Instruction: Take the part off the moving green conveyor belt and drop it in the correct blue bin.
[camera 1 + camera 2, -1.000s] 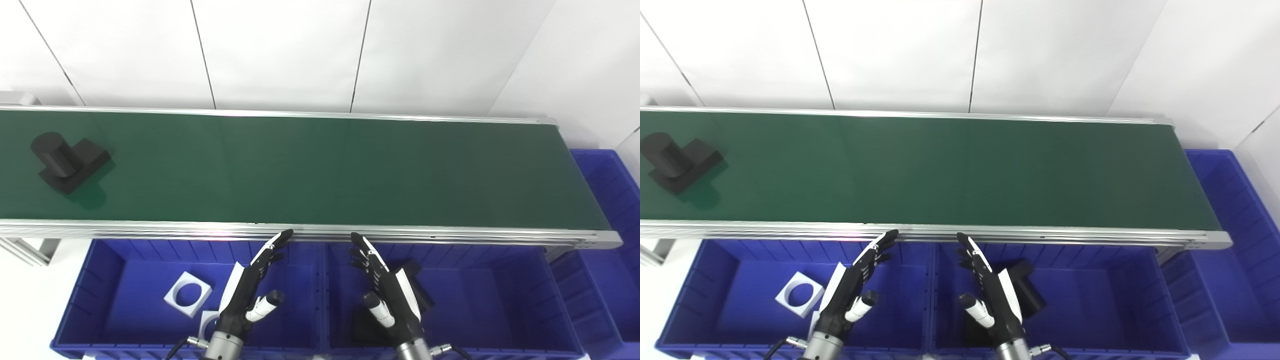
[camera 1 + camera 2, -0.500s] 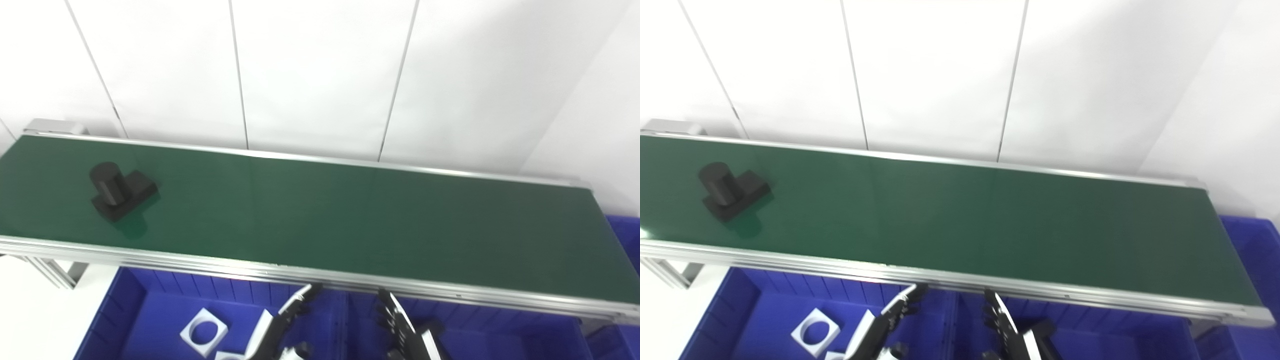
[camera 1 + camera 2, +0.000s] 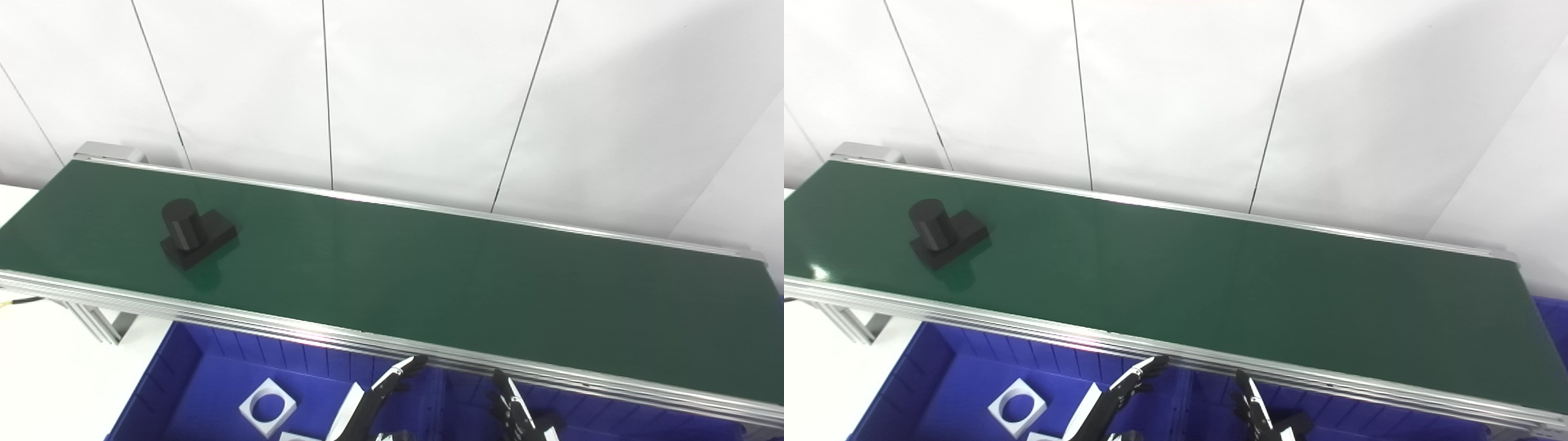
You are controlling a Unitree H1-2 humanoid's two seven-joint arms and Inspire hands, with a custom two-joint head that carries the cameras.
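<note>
A black part [image 3: 195,234], a short cylinder standing on a flat block, rides on the left stretch of the green conveyor belt [image 3: 429,275]. My left hand [image 3: 373,404] and right hand [image 3: 517,416] hover low over the blue bins at the picture's bottom edge, near the belt's front rail and far right of the part. Both hands show straight, spread fingers and hold nothing. Most of each hand is cut off by the frame.
The left blue bin [image 3: 184,380] holds a white square plate with a round hole [image 3: 267,407] and another white piece beside it. A black part [image 3: 1295,422] lies in the bin under my right hand. White wall panels stand behind the belt.
The camera has tilted up and swung left, so the whole picture shifted and the hands sank to the bottom edge. The black part has ridden rightward along the belt.
</note>
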